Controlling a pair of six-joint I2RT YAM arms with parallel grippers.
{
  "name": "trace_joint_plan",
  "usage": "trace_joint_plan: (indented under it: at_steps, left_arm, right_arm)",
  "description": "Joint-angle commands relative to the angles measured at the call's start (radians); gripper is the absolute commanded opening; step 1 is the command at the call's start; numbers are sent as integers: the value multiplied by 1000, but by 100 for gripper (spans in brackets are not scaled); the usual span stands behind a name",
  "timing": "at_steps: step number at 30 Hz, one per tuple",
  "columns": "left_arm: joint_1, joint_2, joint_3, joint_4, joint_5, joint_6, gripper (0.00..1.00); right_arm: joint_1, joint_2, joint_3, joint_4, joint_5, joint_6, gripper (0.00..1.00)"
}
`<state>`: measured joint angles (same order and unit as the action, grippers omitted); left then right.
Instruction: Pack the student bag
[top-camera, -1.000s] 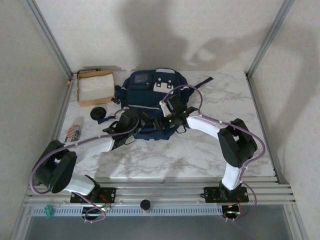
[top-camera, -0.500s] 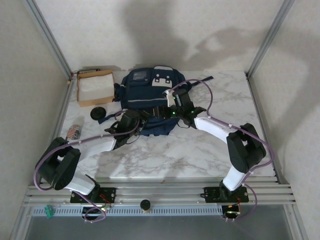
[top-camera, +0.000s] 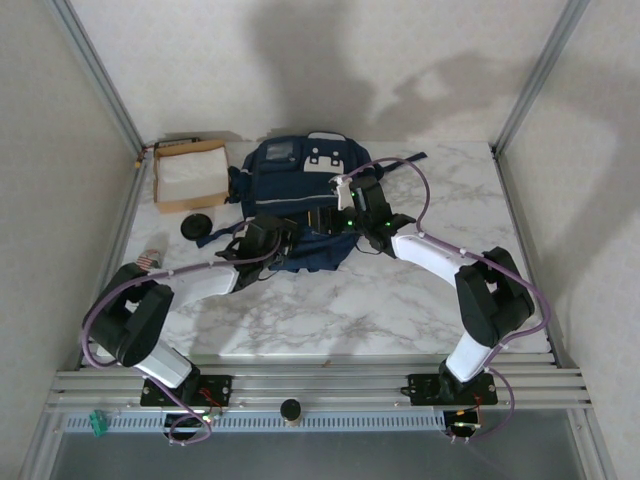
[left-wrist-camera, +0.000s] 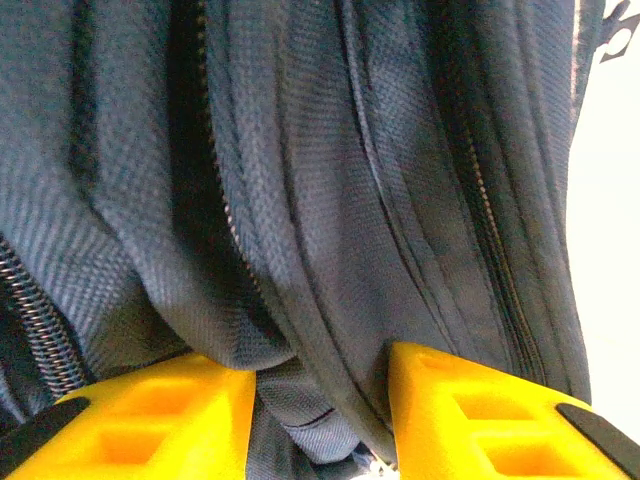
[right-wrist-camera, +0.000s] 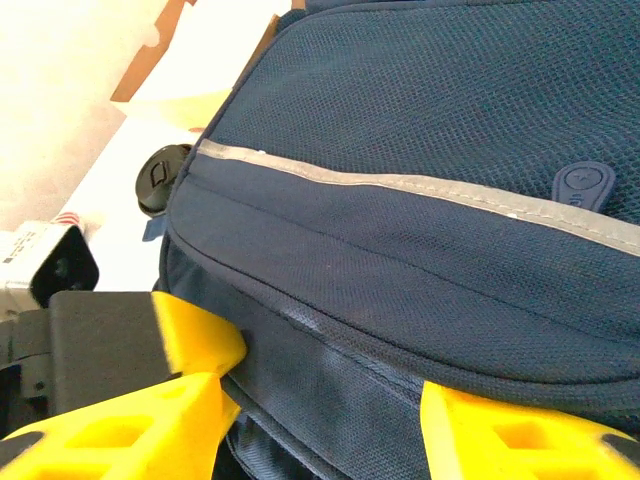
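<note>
The student bag (top-camera: 290, 170) lies flat on the marble table (top-camera: 400, 300) toward 12 o'clock from its middle, with the cardboard box (top-camera: 185, 178) just off its 9 o'clock side. It is soft woven cloth with nothing stiff in it: it sags, folds and bunches under me, so I judge it light but floppy and apt to slide on the smooth top if I tug one-handed. My left gripper (left-wrist-camera: 320, 400) sits at the bag's near edge, around 7 o'clock. The jaws are narrow, with a ridge of navy fabric beside a zipper track (left-wrist-camera: 225, 200) rising between them; I cannot tell if they truly bite. My right gripper (right-wrist-camera: 325, 400) stands wide, astride the seam below the pale stripe (right-wrist-camera: 400, 183), around 5 o'clock, and the cloth there stands up, its raised rim overlapping my right finger, ungripped. I would take hold on a doubled seam or zipper edge, never on a single layer.
</note>
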<state>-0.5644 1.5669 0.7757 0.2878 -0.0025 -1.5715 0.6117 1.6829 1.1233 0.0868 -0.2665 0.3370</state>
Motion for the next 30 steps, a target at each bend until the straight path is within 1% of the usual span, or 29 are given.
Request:
trace_joint_plan:
  at_steps: [1, 5, 8, 10, 12, 15, 17, 20, 23, 25, 27, 30]
  left_arm:
    - [11, 22, 60, 55, 14, -43, 39]
    - [12, 64, 93, 66, 21, -72, 34]
    - [14, 73, 109, 68, 6, -73, 20]
    - [15, 61, 120, 44, -25, -60, 16]
    - [22, 55, 134, 13, -29, -42, 13]
    - [35, 57, 145, 3, -14, -32, 0]
    - [41, 57, 146, 13, 1, -31, 0]
    - [43, 45, 151, 14, 12, -34, 0]
    - [44, 29, 149, 28, 41, -61, 0]
    - [43, 16, 144, 34, 52, -84, 0]
    - [44, 3, 145, 34, 56, -83, 0]
    - [41, -23, 153, -16, 36, -59, 0]
  right_arm:
    - [-3, 3, 0, 80, -17, -3, 55]
    - [-4, 7, -6, 97, -27, -7, 55]
    - [-3, 8, -3, 90, -26, -15, 54]
    - [-4, 4, -7, 84, -16, -24, 54]
    - [-8, 0, -7, 75, -12, -35, 55]
    - [-18, -7, -6, 57, -12, -48, 55]
    - [-18, -28, -7, 30, -14, -81, 55]
    - [-16, -71, -33, -6, -52, -128, 58]
    - [-19, -114, -84, -35, -63, -130, 61]
    - [-33, -132, -123, -28, -69, -86, 67]
    - [-68, -125, -143, -22, -88, -22, 68]
    - [-101, -112, -146, -14, -95, 61, 75]
